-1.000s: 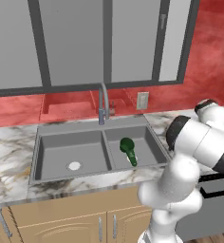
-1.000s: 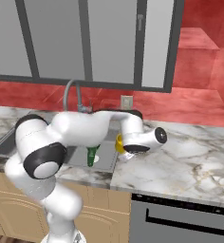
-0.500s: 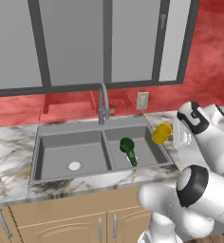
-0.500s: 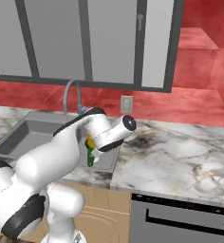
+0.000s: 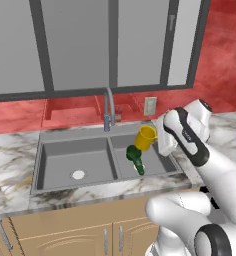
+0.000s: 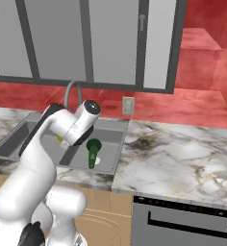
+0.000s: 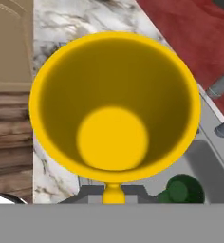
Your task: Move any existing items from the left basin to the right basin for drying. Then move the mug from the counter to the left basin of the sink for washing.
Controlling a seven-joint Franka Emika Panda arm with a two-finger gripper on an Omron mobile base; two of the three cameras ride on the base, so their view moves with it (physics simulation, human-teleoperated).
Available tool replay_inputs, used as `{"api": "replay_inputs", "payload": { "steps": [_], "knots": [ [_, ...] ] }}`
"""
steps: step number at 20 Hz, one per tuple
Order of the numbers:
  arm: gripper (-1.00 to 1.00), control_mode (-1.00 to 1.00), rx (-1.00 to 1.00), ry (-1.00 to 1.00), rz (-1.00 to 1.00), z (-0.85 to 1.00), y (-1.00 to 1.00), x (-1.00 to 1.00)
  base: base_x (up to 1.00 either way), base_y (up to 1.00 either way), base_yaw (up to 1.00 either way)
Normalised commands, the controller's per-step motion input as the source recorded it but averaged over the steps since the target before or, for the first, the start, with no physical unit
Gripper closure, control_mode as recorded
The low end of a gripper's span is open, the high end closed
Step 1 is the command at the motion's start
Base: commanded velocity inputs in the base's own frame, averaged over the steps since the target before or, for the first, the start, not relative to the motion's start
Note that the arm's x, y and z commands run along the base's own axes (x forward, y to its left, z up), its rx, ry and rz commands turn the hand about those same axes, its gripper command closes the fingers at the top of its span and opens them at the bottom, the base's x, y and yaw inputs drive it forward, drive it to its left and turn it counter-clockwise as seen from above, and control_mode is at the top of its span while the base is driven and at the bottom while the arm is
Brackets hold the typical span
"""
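The green bottle (image 5: pixel 135 157) lies in the right basin (image 5: pixel 162 165) of the sink (image 5: pixel 40 150), just right of the divider, so the first half of the job looks done. The left basin (image 5: pixel 57 160) holds nothing beyond its pale drain disc (image 5: pixel 78 175). The second half is under way: the yellow mug (image 5: pixel 145 138) is off the counter (image 5: pixel 10 150) and hangs in the air above the right basin, right of the faucet (image 5: pixel 109 107), tilted on its side. The gripper (image 5: pixel 157 136) is clenched on the mug; the hand view looks straight down into the cup (image 7: pixel 114 104) with the handle (image 7: pixel 113 193) towards the fingers, though the fingertips themselves are hidden. What remains, in my judgement, is carrying the mug leftwards past the divider and the faucet, lowering it into the left basin and letting go.
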Motion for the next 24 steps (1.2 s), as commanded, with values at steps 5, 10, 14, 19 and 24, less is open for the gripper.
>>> {"api": "replay_inputs", "payload": {
  "steps": [5, 10, 14, 19, 24],
  "knots": [
    [1.0, -1.0, -0.03, 0.01, 0.12, 0.24, 0.92, -0.37, 0.0, 0.0, 0.0],
    [1.0, -1.0, -0.05, 0.0, 0.07, 0.0, 0.84, -0.13, 0.0, 0.0, 0.0],
    [1.0, -1.0, -0.07, 0.05, 0.06, 0.0, 0.83, -0.01, 0.0, 0.0, 0.0],
    [1.0, -1.0, -0.1, 0.09, 0.01, -0.03, 0.76, 0.1, 0.0, 0.0, 0.0],
    [1.0, -1.0, -0.09, 0.13, 0.0, -0.11, 0.53, 0.31, 0.0, 0.0, 0.0]
  ]
}}
